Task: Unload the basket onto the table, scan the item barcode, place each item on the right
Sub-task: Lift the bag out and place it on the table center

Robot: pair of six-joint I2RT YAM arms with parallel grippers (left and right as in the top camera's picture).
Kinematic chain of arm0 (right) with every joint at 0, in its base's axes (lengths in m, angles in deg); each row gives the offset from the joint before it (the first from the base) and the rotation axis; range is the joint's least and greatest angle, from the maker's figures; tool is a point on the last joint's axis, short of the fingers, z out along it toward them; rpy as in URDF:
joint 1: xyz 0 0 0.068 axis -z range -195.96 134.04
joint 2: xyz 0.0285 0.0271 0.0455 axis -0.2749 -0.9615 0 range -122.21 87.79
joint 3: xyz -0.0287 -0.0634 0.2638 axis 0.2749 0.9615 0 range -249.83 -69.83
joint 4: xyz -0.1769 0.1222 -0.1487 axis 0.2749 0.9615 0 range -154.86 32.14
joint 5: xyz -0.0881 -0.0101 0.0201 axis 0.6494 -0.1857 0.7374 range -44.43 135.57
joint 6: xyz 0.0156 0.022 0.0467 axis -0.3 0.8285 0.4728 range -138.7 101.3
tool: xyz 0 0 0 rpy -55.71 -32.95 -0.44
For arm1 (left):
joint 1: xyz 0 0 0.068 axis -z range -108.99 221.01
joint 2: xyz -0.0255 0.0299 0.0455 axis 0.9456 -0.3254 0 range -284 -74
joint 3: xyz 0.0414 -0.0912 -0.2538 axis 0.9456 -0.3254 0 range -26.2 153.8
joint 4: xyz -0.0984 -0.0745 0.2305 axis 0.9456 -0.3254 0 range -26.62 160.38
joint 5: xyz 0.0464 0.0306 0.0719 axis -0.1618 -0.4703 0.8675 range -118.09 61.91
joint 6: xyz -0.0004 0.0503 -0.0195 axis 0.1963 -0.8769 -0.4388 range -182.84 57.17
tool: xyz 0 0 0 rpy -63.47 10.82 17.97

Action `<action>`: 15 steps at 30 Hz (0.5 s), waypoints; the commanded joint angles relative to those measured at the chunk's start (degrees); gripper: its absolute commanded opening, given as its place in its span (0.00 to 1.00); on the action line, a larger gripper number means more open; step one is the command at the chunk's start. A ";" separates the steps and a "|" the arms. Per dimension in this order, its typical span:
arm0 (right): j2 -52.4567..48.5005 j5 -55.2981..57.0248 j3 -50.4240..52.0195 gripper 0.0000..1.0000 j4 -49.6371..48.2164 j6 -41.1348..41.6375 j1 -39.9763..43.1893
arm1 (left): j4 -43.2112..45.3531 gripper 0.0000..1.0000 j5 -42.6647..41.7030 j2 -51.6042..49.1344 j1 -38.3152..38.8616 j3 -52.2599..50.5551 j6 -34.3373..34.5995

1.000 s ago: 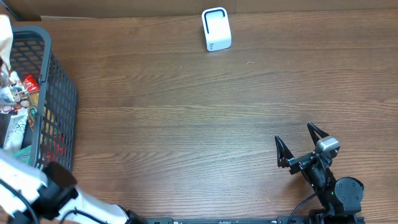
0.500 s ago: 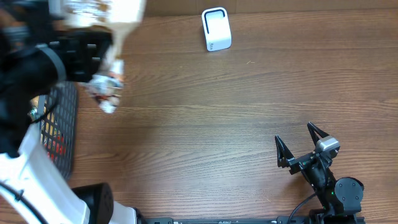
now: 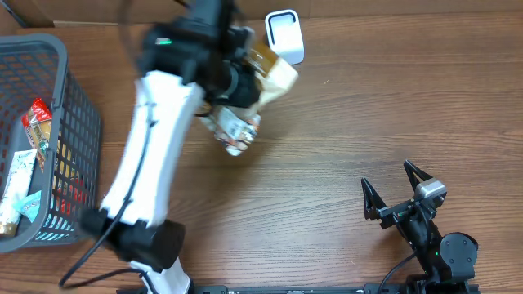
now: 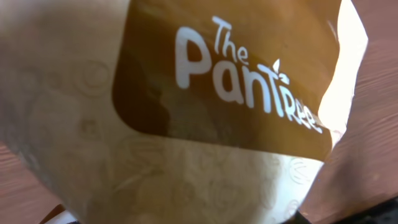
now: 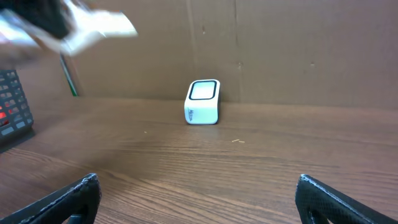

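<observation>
Pinching the bag (image 3: 274, 75): the left pincer (image 3: 243, 82) has it off the table (image 3: 343, 139). I judge this from the bag hanging in the air, since the fingers are hidden and the wrist view shows only its brown panel with white lettering. The bag sits just at 7 o'clock of the scanner (image 3: 284, 37), overlapping its near corner from above; contact cannot be told. A crumpled printed piece (image 3: 234, 132) hangs at 7 o'clock of the pincer, and whether it is the same pack or a second one is unclear. No barcode shows in any view. Step in hand, as judged: bringing the bag down to set it on the table. To do it well, slow down (the overhead view is blurred), and lower it flat toward the table. Keep hold of it until it rests on the table, without pressing. The right pincer (image 3: 386, 173) is spread wide at 5 o'clock, well apart. The basket (image 3: 82, 122) is at 9 o'clock.
</observation>
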 commanded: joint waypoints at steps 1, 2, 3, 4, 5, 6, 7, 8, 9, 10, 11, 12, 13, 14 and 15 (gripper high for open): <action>0.55 -0.02 0.59 1.00 -0.33 0.24 -0.37 | 7.08 0.19 1.36 -1.11 2.27 -10.29 4.33; 0.55 -0.02 0.59 1.00 -0.33 0.24 -0.37 | 9.66 0.19 1.36 -1.11 2.56 -13.18 5.25; 0.55 -0.02 0.59 1.00 -0.33 0.24 -0.37 | 12.90 0.19 1.18 -1.11 2.84 -16.85 6.60; 0.55 -0.02 0.59 1.00 -0.33 0.24 -0.37 | 15.56 0.19 1.18 -1.11 3.02 -19.78 7.65; 0.55 -0.02 0.59 1.00 -0.33 0.24 -0.37 | 18.58 0.19 1.20 -1.14 3.21 -23.08 9.03; 0.55 -0.02 0.59 1.00 -0.33 0.24 -0.37 | 21.66 0.18 1.20 -1.14 3.34 -26.40 11.02; 0.55 -0.02 0.59 1.00 -0.33 0.24 -0.37 | 23.98 0.18 1.18 -1.14 3.39 -28.96 12.48; 0.55 -0.02 0.59 1.00 -0.33 0.24 -0.37 | 26.80 0.18 1.14 -1.11 3.41 -32.04 14.21; 0.55 -0.02 0.59 1.00 -0.33 0.24 -0.37 | 29.07 0.18 1.14 -1.14 3.41 -34.51 15.58; 0.55 -0.02 0.59 1.00 -0.33 0.24 -0.37 | 30.97 0.19 1.14 -1.11 3.41 -36.57 16.63; 0.55 -0.02 0.59 1.00 -0.33 0.24 -0.37 | 32.83 0.20 1.14 -1.14 3.41 -38.56 17.53; 0.55 -0.02 0.59 1.00 -0.33 0.24 -0.37 | 34.73 0.20 1.05 -1.14 3.43 -40.59 18.40; 0.55 -0.02 0.59 1.00 -0.33 0.24 -0.37 | 36.44 0.21 0.87 -1.14 3.45 -42.32 18.86; 0.55 -0.02 0.59 1.00 -0.33 0.24 -0.37 | 37.94 0.21 0.81 -1.14 3.54 -43.87 19.28; 0.55 -0.02 0.59 1.00 -0.33 0.24 -0.37 | 38.93 0.22 0.81 -1.14 3.69 -44.98 19.69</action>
